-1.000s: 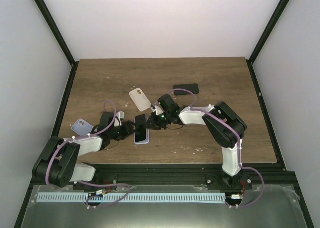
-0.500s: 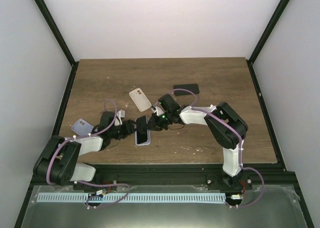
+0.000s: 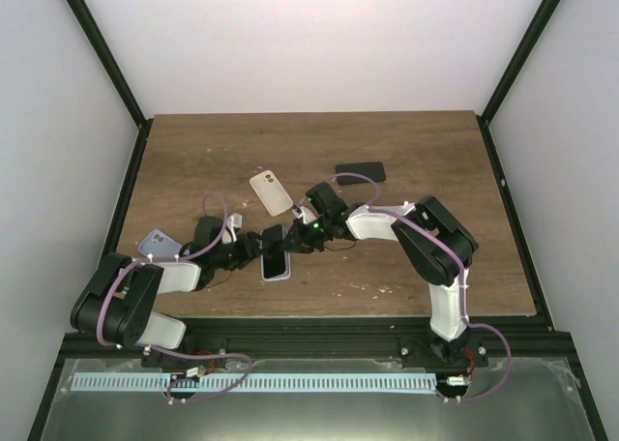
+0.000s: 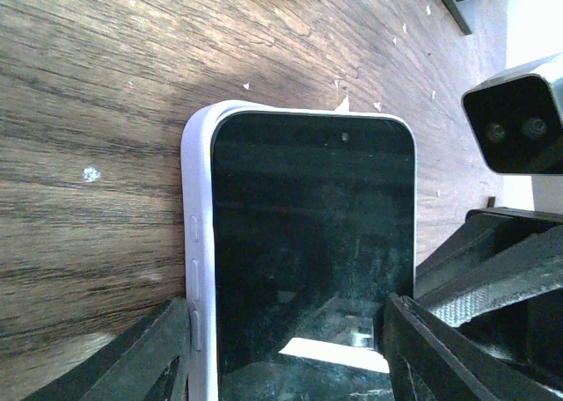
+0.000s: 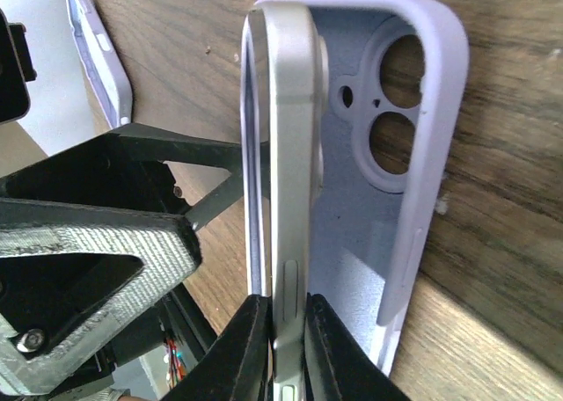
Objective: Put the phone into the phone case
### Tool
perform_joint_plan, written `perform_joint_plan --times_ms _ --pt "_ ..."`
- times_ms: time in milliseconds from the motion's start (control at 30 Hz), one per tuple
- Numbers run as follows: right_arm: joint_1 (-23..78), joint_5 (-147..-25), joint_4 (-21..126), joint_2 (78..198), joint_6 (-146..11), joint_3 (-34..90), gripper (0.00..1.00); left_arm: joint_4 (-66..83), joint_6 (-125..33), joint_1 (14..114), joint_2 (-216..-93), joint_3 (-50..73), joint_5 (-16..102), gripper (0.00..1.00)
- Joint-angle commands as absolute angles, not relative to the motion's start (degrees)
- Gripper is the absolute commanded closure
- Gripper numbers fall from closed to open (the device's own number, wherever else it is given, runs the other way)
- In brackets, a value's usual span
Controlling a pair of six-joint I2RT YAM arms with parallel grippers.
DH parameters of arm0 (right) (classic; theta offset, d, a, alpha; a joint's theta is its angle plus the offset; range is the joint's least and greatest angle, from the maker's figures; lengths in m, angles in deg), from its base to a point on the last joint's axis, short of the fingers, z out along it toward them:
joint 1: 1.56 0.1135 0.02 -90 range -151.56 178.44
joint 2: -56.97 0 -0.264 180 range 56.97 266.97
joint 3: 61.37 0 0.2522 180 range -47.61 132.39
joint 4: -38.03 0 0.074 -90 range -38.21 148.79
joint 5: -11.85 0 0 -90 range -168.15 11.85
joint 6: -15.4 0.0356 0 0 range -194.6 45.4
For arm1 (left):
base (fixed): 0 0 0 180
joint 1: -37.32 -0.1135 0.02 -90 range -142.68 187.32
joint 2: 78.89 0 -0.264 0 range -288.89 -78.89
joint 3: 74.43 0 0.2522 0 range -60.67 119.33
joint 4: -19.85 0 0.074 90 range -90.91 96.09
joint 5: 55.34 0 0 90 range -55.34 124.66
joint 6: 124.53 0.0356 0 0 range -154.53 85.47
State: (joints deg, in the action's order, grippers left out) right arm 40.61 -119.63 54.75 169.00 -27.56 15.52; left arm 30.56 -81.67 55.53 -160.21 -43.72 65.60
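Note:
A black-screened phone (image 3: 276, 249) with a silver edge (image 5: 286, 155) sits tilted in a lavender phone case (image 3: 277, 271) on the wood table. In the right wrist view one long edge of the phone is in the case (image 5: 369, 207) and the other stands raised above it. My right gripper (image 5: 286, 348) is shut on that raised edge (image 3: 293, 238). My left gripper (image 4: 290, 366) straddles the case (image 4: 198, 243) and the phone (image 4: 308, 243) around their middle, fingers pressed to both sides (image 3: 253, 250).
A cream case (image 3: 270, 191) lies behind the work spot. A black phone (image 3: 360, 172) lies at the back right. A pale blue case (image 3: 157, 243) lies at the left beside my left arm. The right wrist camera (image 4: 515, 128) shows close by.
Almost nothing. The left arm's elbow has shifted slightly; both grippers keep their hold and the phone stays tilted in the case.

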Motion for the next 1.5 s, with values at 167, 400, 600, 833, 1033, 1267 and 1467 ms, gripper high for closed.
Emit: perform_joint_plan --times_ms 167,400,600,833,1033,1267,1467 --pt "40.5 -113.3 55.8 170.4 -29.9 16.0 0.81 35.0 -83.8 55.9 -162.6 -45.4 68.9 0.42" --pt "40.4 -107.9 60.5 165.4 -33.6 16.3 0.69 36.7 -84.9 55.9 -163.2 -46.4 69.5 0.47" --pt "40.4 -106.0 61.8 163.2 -35.2 14.8 0.7 36.7 -85.2 55.9 -164.2 -46.0 70.3 0.51" --pt "40.4 -103.4 64.1 162.8 -37.5 15.2 0.71 36.8 -84.8 56.0 -164.5 -45.8 70.6 0.53" --pt "40.4 -105.9 62.1 163.6 -38.2 14.3 0.8 35.3 -84.3 56.6 -165.0 -44.8 70.5 0.55" --pt "40.5 -108.4 58.6 163.7 -37.5 12.7 0.9 37.0 -85.4 57.7 -166.4 -44.6 70.1 0.61" --pt "41.6 -112.7 55.1 164.4 -36.8 11.6 0.94 38.2 -86.5 59.7 -168.1 -43.5 70.6 0.67"
